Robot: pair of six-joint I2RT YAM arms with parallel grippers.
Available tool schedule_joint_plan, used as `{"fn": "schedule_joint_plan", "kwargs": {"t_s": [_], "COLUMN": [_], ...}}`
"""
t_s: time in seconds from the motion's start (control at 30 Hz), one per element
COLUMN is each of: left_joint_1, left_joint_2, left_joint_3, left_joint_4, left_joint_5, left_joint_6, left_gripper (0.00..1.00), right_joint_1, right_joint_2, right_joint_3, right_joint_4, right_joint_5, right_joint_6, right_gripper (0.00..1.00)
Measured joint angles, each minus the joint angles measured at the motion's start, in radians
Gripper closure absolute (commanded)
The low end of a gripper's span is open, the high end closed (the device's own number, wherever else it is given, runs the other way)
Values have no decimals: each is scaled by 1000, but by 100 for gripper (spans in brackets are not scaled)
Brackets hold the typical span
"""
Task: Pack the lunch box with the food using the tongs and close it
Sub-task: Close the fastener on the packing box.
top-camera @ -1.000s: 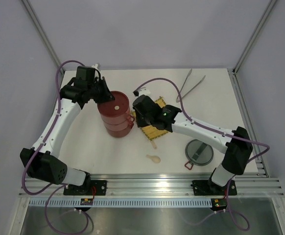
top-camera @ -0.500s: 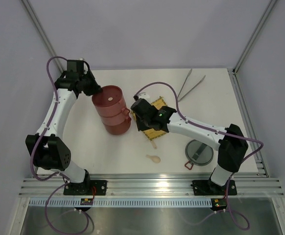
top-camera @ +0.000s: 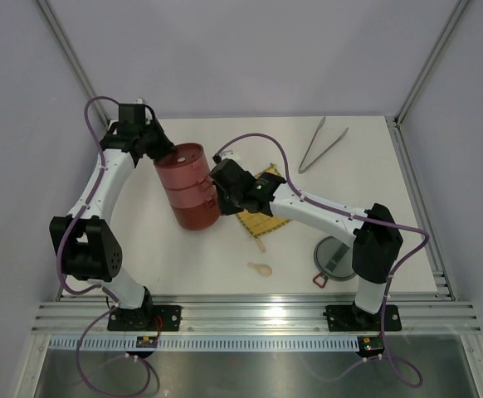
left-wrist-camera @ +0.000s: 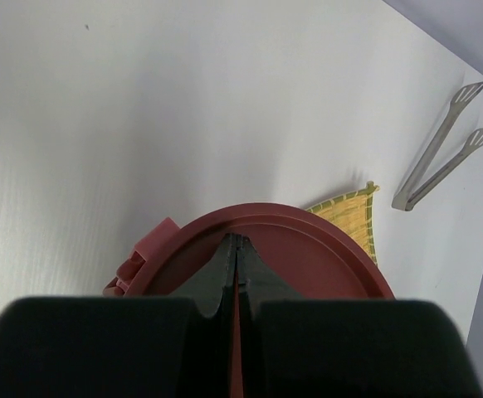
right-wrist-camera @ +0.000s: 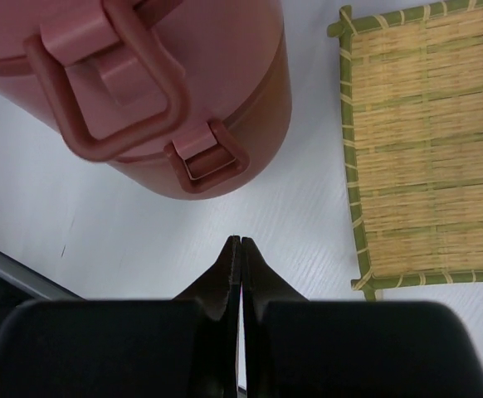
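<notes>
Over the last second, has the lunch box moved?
Yes. The lunch box has tipped: its top shifted left and toward the far edge, away from the spoon, with its base nearly in place.

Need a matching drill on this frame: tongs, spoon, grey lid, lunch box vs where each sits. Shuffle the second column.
1. tongs
2. spoon
3. grey lid
4. lunch box

A. left of the yellow mat, with the shut left gripper over its top
B. far right part of the table
C. near right part of the table, red clip showing
D. bare table, just on the near side of the mat

Pairs: 1-B, 2-D, 3-C, 4-A
</notes>
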Motion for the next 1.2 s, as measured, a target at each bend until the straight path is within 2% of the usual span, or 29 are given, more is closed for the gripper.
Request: {"fn": "schedule_joint_plan", "kwargs": {"t_s": [0.27,0.5,0.9,1.2], "left_joint_1": [-23,-79,-80,-80], "left_joint_2": [-151,-279,-291,-292], "left_joint_3": [-110,-180,-174,-75], "left_joint_4": [-24,-89,-127,-190], "left_joint_5": [44,103,118,117], "left_joint_6": [-1,-18,-13,20], "left_gripper": [100,100,100,100], "right_joint_1": [0,2,9,110], "right_joint_2": [-1,-38,-184,-223], "right_joint_3": [-47,-182,-258,-328], "right_joint_4": [38,132,153,147], "right_joint_5": [-15,-17,2,28], "right_joint_6": [17,65,105,155], "right_gripper": [100,100,100,100]}}
